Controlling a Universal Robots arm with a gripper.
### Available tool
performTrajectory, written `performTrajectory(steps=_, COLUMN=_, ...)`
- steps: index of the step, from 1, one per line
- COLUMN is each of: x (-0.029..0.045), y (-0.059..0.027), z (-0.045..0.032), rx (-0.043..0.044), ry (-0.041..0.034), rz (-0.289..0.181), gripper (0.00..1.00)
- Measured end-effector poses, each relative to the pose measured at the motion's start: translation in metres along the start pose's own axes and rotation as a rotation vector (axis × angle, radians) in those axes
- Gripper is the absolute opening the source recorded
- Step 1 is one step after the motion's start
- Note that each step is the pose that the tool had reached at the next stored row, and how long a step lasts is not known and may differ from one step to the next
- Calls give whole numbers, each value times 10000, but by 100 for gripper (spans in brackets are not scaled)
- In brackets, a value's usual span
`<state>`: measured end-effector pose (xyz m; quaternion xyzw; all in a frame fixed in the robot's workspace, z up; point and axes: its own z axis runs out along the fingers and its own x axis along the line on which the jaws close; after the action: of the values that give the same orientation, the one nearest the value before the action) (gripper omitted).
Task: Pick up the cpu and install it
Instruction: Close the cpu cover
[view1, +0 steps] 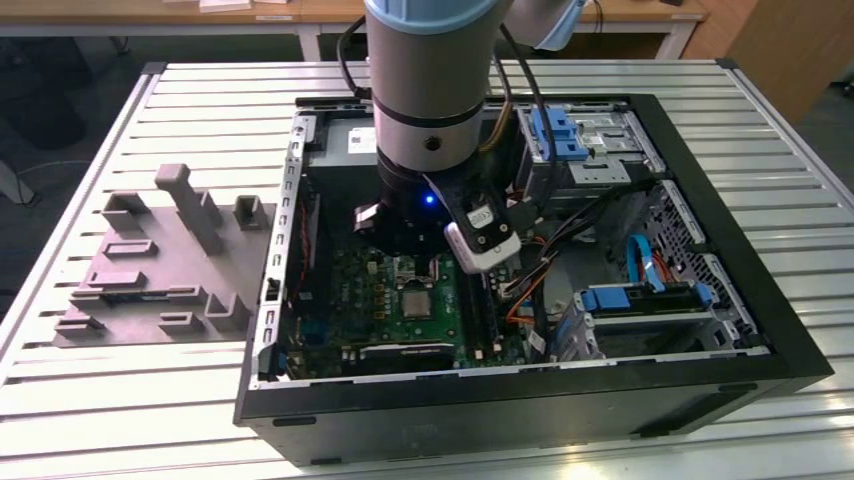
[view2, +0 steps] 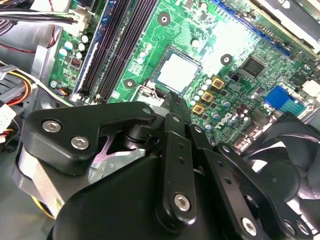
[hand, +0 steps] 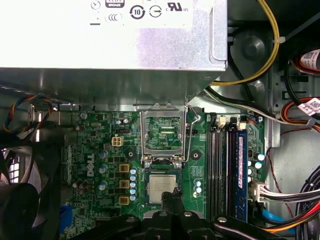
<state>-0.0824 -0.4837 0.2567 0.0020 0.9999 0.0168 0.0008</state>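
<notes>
slatted table (view1: 134, 400) (wooden desk (view1: 134, 15) behind)

the robot arm (view1: 427, 100) is reaching down into the open computer case (view1: 534, 405), which is lying on its side on the slatted counter (view1: 134, 400). the arm's lower end is hanging over the green motherboard (view1: 380, 320), and a small blue light (view1: 429, 198) is glowing on it. the cpu (view1: 418, 305) is lying flat in its socket on the motherboard. a grey fixture plate (view1: 147, 290) with upright blocks is sitting on the counter at the exterior view's left, just beside the case. blue drive brackets (view1: 641, 297) are showing inside the case at the exterior view's right.
</notes>
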Motion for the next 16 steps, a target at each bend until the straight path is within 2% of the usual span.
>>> performTrajectory(steps=6, x=0, y=-1, z=0, rx=3, ry=-6, rz=-68, gripper=11)
performTrajectory(steps=16, x=0, y=-2, z=13, rx=-2, ry=54, rz=-1858, gripper=11)
